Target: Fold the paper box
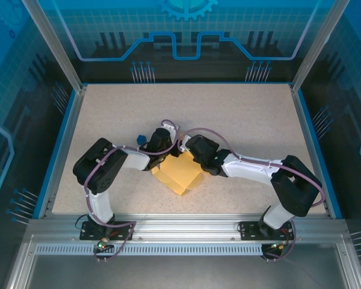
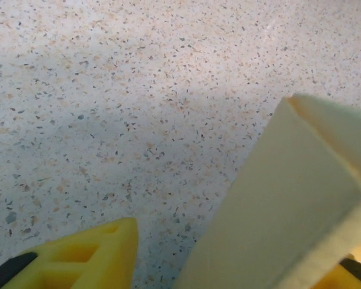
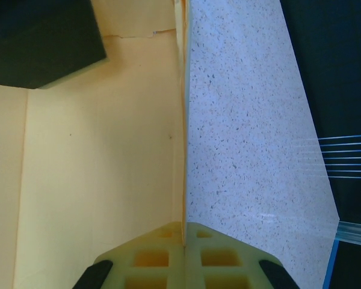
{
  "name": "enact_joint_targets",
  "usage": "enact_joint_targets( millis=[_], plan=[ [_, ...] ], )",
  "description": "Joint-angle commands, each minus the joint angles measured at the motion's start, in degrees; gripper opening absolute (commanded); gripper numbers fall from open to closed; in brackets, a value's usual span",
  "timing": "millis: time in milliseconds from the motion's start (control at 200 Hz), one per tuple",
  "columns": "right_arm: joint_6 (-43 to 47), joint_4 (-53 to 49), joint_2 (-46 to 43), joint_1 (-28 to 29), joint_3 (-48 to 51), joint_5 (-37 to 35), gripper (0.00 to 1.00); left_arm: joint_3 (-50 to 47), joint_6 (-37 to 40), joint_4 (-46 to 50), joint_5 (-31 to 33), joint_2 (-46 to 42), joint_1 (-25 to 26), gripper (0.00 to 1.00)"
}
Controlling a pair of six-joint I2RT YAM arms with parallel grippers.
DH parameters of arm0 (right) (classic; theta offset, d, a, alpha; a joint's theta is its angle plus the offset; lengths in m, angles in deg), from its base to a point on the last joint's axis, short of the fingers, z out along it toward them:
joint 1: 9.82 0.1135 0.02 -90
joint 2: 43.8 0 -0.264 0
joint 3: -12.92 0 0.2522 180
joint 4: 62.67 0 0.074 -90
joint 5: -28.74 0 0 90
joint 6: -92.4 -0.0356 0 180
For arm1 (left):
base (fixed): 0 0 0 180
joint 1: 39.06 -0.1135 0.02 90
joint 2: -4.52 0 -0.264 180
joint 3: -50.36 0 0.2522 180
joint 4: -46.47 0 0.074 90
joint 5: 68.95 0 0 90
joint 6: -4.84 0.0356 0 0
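You've got left gripper (image 1: pixel 166 155) and right gripper (image 1: pixel 191 155) meeting over far edge of the paper box (image 1: pixel 179 176), on the table (image 1: pixel 240 114).

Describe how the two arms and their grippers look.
The left arm and the right arm have white links between bulky black joint housings; a thin purplish cable loops along each. The gripper fingers are yellow plastic with square cut-outs and black side pieces.

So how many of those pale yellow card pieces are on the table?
1. The paper box lies on the table, toward its near edge, with the right gripper pinching one of its panels. A smaller scrap could lie hidden beneath it.
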Motion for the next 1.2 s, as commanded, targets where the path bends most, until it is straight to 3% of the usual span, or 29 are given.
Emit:
enact_joint_targets(
  millis=[0, 195, 475, 886, 1196],
  plan=[
    [-0.40, -2.29, -0.50, -0.54, -0.27, 0.90, 0.00, -1.49, 2.35, -2.40, -3.59, -3.31, -0.33, 0.51],
    [-0.13, -2.22, -0.94, -0.69, -0.26, 1.26, 0.00, -1.00, 4.23, -0.80, -6.13, -3.44, -0.88, 0.54],
    [0.22, -2.11, -0.76, -0.77, -0.74, 1.76, 0.00, 1.18, 5.82, 0.72, -6.93, -1.11, -1.20, 0.36],
    [0.05, -2.09, -0.50, -0.85, -1.40, 2.36, 0.00, 0.79, 6.63, -0.55, -5.04, -1.35, -1.14, 0.22],
    [-1.15, -2.17, -1.68, -0.89, -0.88, 2.47, 0.13, -1.69, 6.66, -4.87, -5.50, -2.24, -1.06, 0.14]
  ],
)
